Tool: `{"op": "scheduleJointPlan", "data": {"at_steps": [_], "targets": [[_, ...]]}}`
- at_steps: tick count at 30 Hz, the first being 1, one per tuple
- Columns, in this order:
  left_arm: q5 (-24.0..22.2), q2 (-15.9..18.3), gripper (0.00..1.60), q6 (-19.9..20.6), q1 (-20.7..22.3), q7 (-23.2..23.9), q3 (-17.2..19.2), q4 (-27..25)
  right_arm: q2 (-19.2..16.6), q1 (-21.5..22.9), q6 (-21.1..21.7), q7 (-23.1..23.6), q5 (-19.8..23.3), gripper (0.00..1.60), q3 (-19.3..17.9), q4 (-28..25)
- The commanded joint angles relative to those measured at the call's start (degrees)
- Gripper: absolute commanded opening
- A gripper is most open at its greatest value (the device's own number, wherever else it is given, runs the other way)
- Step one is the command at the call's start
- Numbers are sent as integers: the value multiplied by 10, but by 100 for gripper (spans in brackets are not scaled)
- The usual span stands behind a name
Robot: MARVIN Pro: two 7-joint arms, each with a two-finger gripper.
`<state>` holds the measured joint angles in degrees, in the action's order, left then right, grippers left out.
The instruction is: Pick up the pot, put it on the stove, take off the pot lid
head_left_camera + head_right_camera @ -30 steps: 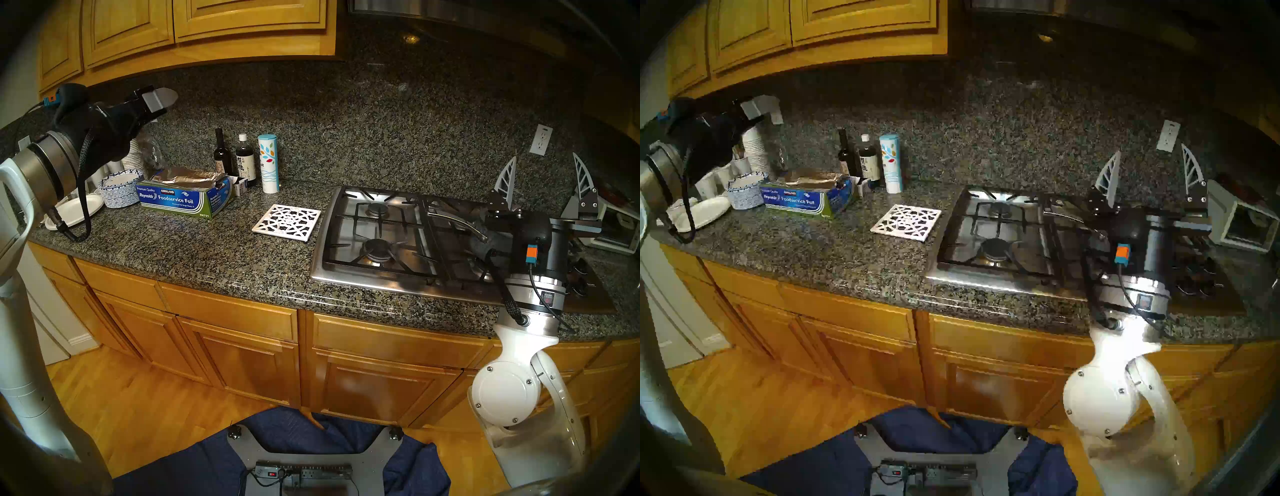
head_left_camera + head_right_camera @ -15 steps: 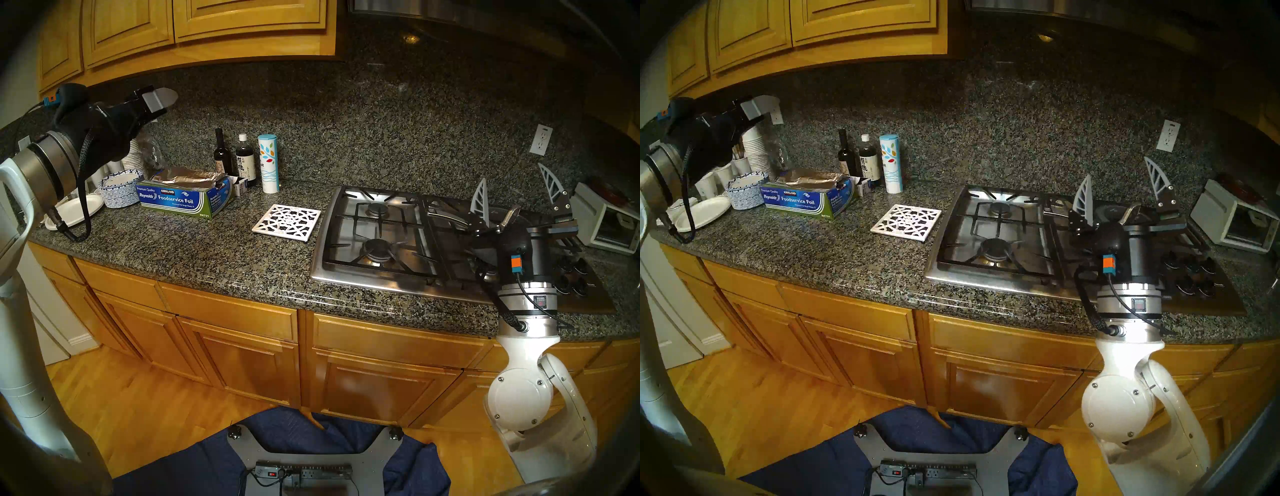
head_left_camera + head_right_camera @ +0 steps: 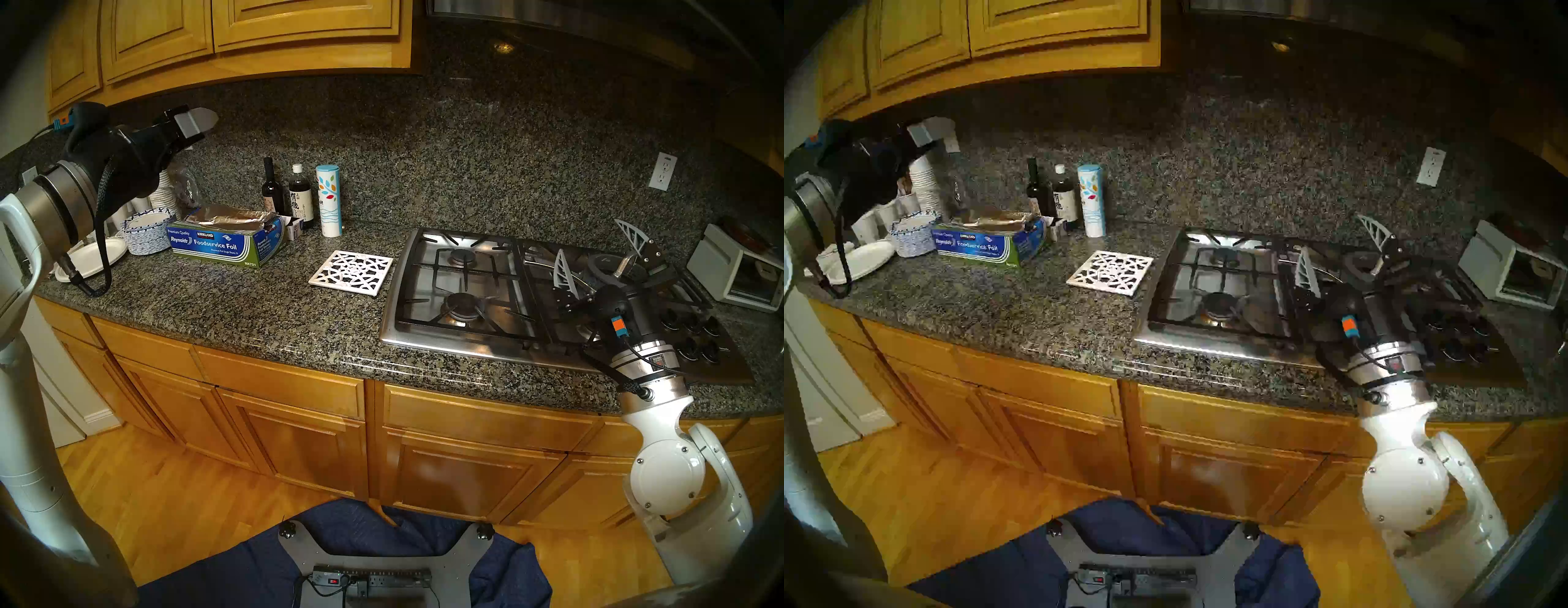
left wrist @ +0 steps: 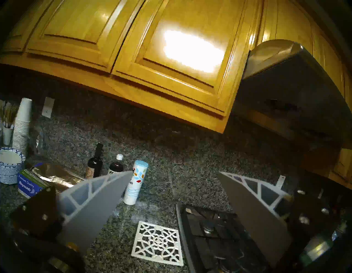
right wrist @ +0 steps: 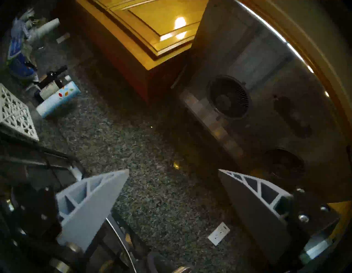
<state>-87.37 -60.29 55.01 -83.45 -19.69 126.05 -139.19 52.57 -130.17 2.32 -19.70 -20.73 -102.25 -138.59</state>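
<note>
The pot stands on the right side of the stove [image 3: 424,335]; the arm hides its body, and its silver handle [image 3: 539,264] points left. The pot lid [image 3: 599,266] sits on it, dark rim and upright loop handle [image 3: 625,261] showing. My right gripper [image 3: 596,250] is open and leans over the lid, one finger on each side of it, touching nothing that I can see. In the right wrist view the right gripper [image 5: 173,170] has only backsplash between its tips. My left gripper [image 4: 175,172] is open and empty, held high at the far left [image 3: 199,121].
A white lattice trivet [image 3: 351,272] lies left of the stove. Further left stand a salt canister [image 3: 329,199], two bottles, a foil box [image 3: 225,240] and paper plates. A white toaster oven [image 3: 738,271] sits right of the stove, which has black knobs [image 3: 695,335] at front right.
My right gripper has come down and tipped forward, from fingers pointing up above the stove to fingers astride the lid, and the wrist has turned. The left arm has not moved.
</note>
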Motion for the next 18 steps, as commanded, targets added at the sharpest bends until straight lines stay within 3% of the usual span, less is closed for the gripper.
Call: {"op": "scheduleJointPlan", "data": {"at_steps": [1, 12, 18], "targets": [[1, 1, 160, -8, 11, 1, 2, -3, -26, -13, -6, 50, 39, 160, -54, -14], [2, 1, 160, -8, 12, 1, 2, -3, -51, 33, -27, 103, 69, 160, -63, 21], [2, 1, 160, -9, 12, 1, 2, -3, -59, 58, -40, 110, 72, 160, -48, 58]]}}
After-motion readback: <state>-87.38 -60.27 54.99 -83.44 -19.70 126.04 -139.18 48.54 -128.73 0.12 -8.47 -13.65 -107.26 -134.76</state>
